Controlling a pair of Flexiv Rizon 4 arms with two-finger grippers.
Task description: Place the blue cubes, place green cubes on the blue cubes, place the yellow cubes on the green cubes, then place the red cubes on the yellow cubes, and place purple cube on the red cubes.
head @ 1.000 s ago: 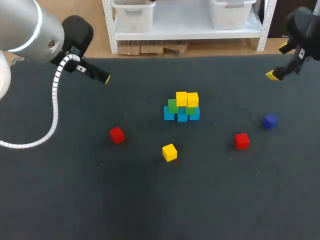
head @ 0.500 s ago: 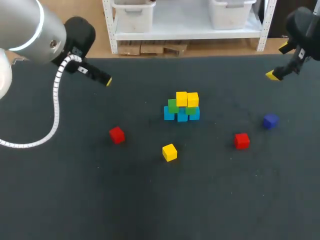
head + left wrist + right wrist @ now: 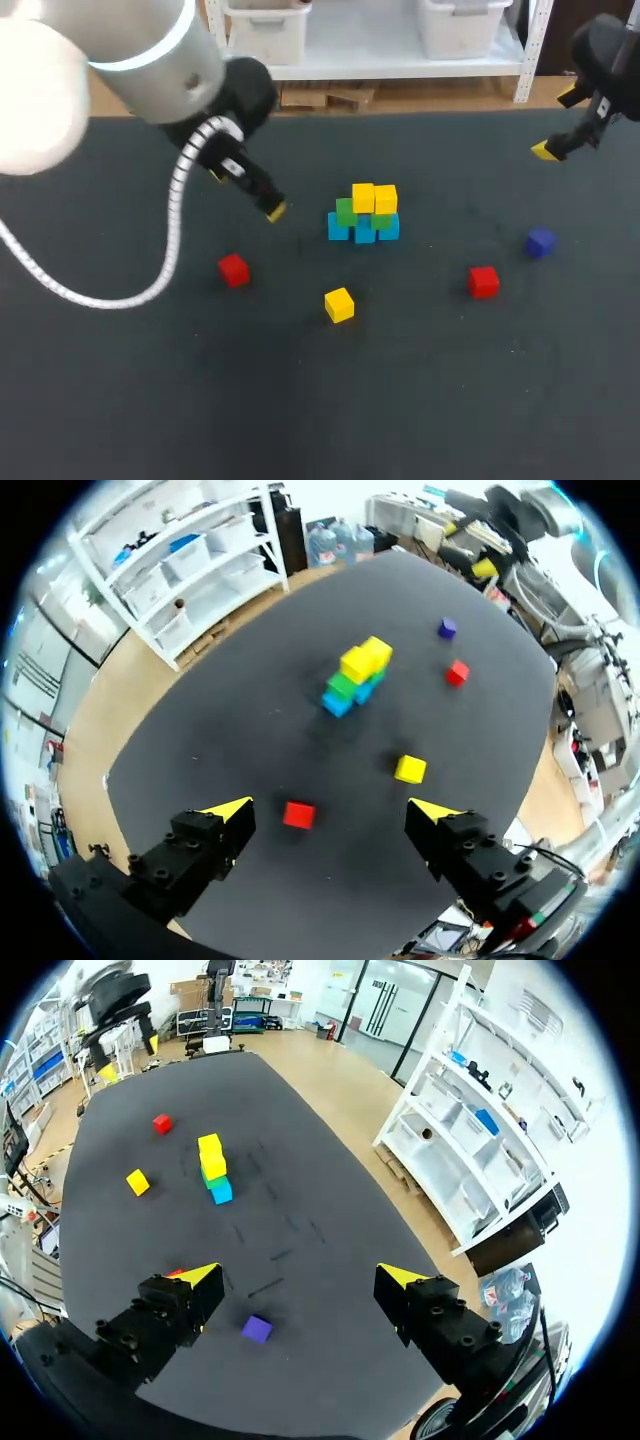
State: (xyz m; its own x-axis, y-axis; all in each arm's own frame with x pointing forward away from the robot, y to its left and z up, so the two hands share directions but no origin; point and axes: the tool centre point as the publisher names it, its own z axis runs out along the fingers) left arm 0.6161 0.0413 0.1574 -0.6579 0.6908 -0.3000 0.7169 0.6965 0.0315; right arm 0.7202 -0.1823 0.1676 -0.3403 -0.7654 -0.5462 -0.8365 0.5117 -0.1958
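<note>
A small stack (image 3: 364, 214) of cubes stands near the middle of the dark desk (image 3: 300, 400). Blue cubes (image 3: 338, 229) form its bottom row, green cubes (image 3: 346, 211) sit on them, and two yellow cubes (image 3: 374, 198) sit side by side on top.

The other cubes lie apart from the stack on the desk. A loose yellow cube (image 3: 339, 304) lies nearer the robot. One red cube (image 3: 233, 269) lies to the left and another red cube (image 3: 483, 281) to the right. The purple cube (image 3: 540, 242) lies further right, near that second red cube.

The left gripper (image 3: 330, 810) hangs above the desk just left of the stack. Its fingers are spread wide and hold nothing. In its wrist view, the left-hand red cube shows in the gap between them, untouched.

The right gripper (image 3: 300, 1276) hangs over the far right corner of the desk, well away from the stack. Its fingers are also spread wide and empty, with the purple cube on the desk below it.
</note>
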